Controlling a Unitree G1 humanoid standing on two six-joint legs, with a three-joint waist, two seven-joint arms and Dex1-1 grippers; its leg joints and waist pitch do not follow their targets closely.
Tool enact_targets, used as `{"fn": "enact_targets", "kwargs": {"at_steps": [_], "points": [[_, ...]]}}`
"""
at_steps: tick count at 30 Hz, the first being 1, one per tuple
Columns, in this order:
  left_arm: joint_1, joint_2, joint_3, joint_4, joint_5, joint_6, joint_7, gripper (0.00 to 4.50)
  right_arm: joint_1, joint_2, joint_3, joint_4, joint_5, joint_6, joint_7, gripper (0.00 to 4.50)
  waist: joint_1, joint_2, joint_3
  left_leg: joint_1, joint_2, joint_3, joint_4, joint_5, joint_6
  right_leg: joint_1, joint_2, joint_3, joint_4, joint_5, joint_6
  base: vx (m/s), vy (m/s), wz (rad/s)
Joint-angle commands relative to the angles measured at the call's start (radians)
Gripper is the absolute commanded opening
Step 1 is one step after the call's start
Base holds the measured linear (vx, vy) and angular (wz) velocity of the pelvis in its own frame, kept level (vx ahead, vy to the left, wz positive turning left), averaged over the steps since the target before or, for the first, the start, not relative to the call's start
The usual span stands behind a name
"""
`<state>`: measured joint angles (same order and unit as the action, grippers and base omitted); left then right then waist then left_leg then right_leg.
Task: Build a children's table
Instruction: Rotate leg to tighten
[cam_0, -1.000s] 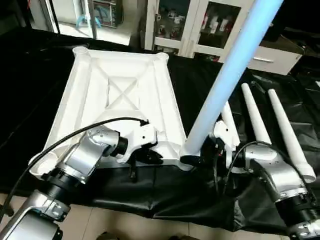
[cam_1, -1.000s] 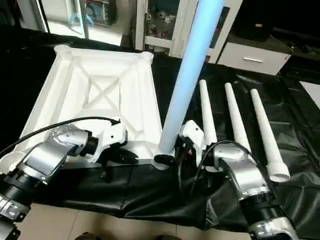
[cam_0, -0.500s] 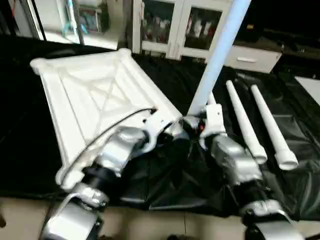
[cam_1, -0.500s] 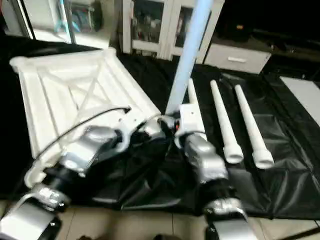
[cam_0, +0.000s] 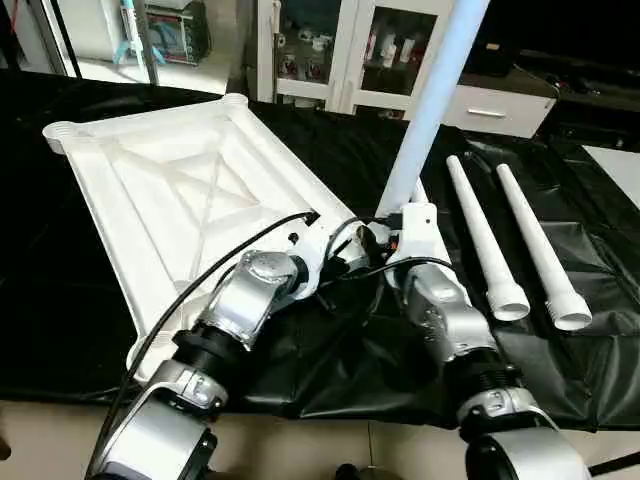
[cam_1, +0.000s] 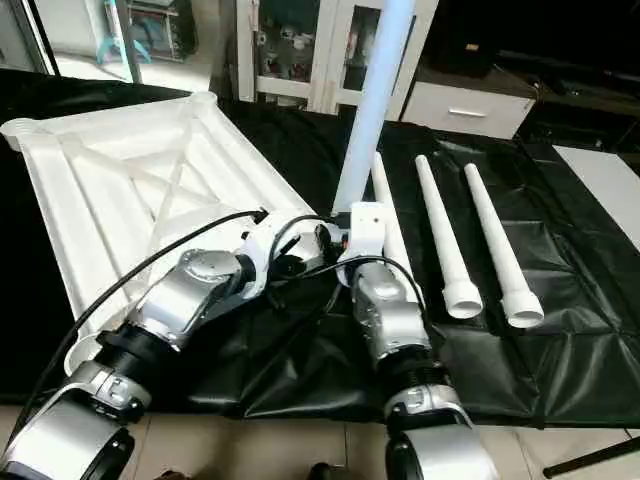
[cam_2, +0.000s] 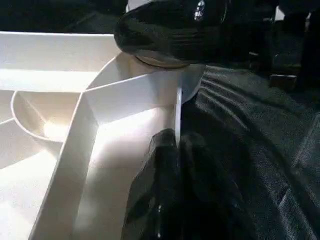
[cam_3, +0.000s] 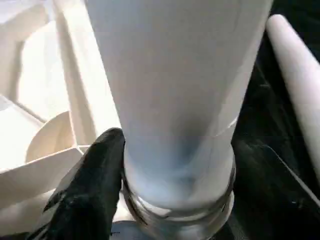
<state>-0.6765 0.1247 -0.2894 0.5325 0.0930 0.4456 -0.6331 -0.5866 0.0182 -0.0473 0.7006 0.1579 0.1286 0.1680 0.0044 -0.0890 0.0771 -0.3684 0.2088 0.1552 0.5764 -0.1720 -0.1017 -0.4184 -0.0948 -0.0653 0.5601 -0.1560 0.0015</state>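
Tabletop: white plastic square (cam_0: 190, 190) lying ribbed side up on the black-draped work table (cam_0: 60, 300), its near corner socket between the two arms.
Upright leg: one white tapered leg (cam_0: 430, 100) stands in that near corner socket, rising past the top of the head views.
Spare legs: three more lie on the cloth to the right; two (cam_0: 485, 240) (cam_0: 543, 247) are side by side, a third (cam_1: 388, 222) is partly hidden behind the right arm.
Left gripper: (cam_2: 172, 165) its black fingers pinched shut on the thin rim wall of the tabletop beside the socket.
Right gripper: (cam_3: 170, 195) jaws closed around the thick base of the upright leg.
Handling: hollow moulded plastic, likely light and stiff but smooth and slippery; a leg is best held low, near its wide threaded end, the tabletop by its rim.
Surface: loose, creased black cloth that could drag.
Room: glass-fronted cabinets (cam_0: 330, 50) behind, pale tiled floor below.
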Motion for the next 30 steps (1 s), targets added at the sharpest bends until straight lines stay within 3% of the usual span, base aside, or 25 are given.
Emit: {"fn": "enact_targets", "kwargs": {"at_steps": [1,2,8,10,11,14,15,20,30], "points": [[0.019,0.015,-0.008,-0.026,-0.010,-0.047,-0.040,0.00,0.019,-0.003,0.028,-0.032,0.014,0.017,0.064,3.61,0.002,0.010,-0.059,0.008,0.008,0.005,-0.084,-0.422,0.013,0.032,-0.036,0.022,-0.073,-0.439,-0.105,0.000,0.000,0.00],[0.023,0.021,-0.013,-0.032,-0.011,-0.045,-0.053,0.00,0.019,-0.009,0.028,-0.039,0.015,0.019,0.072,3.61,0.003,0.008,-0.061,0.002,0.009,0.005,-0.086,-0.389,0.016,0.039,-0.037,0.024,-0.067,-0.414,-0.111,0.000,0.000,0.00],[0.073,0.086,-0.053,-0.112,-0.052,-0.017,-0.217,0.00,0.033,-0.096,0.049,-0.121,0.017,0.076,0.189,4.19,0.016,0.013,-0.064,0.015,0.015,0.017,-0.080,-0.334,0.020,0.030,-0.034,0.032,-0.059,-0.357,-0.152,0.000,0.000,0.00],[0.094,0.135,-0.080,-0.151,-0.059,-0.027,-0.295,0.00,0.052,-0.154,0.068,-0.177,0.024,0.101,0.289,4.29,0.020,0.010,-0.065,0.007,0.014,0.019,-0.079,-0.301,0.022,0.034,-0.032,0.035,-0.051,-0.323,-0.157,0.000,0.000,0.00],[0.102,0.153,-0.091,-0.162,-0.060,-0.039,-0.325,0.00,0.059,-0.175,0.076,-0.195,0.026,0.105,0.327,4.40,0.028,0.010,-0.071,0.003,0.015,0.019,-0.076,-0.253,0.029,0.044,-0.031,0.036,-0.039,-0.267,-0.161,0.055,-0.015,0.00],[0.132,0.213,-0.114,-0.196,-0.072,-0.075,-0.423,0.00,0.082,-0.255,0.108,-0.252,0.060,0.119,0.506,4.40,0.032,0.015,-0.075,0.006,0.016,0.024,-0.071,-0.187,0.051,0.045,-0.026,0.034,-0.025,-0.151,-0.199,0.057,-0.018,0.00],[0.144,0.241,-0.121,-0.212,-0.080,-0.076,-0.468,0.00,0.094,-0.303,0.131,-0.269,0.066,0.110,0.602,4.40,0.035,0.015,-0.076,0.007,0.018,0.033,-0.067,-0.148,0.062,0.046,-0.024,0.034,-0.015,-0.085,-0.227,0.055,-0.024,0.01],[0.156,0.297,-0.134,-0.233,-0.089,-0.101,-0.558,0.00,0.112,-0.401,0.176,-0.263,0.060,0.076,0.797,4.40,0.046,0.014,-0.074,0.015,0.021,0.038,-0.066,-0.164,0.062,0.046,-0.027,0.036,-0.016,-0.106,-0.242,0.000,0.000,0.00],[0.153,0.316,-0.154,-0.243,-0.088,-0.112,-0.598,0.00,0.115,-0.423,0.207,-0.206,0.059,0.007,0.912,4.40,0.052,0.006,-0.076,0.013,0.020,0.035,-0.066,-0.214,0.028,0.045,-0.031,0.037,-0.023,-0.210,-0.214,0.000,0.000,0.00]]}}
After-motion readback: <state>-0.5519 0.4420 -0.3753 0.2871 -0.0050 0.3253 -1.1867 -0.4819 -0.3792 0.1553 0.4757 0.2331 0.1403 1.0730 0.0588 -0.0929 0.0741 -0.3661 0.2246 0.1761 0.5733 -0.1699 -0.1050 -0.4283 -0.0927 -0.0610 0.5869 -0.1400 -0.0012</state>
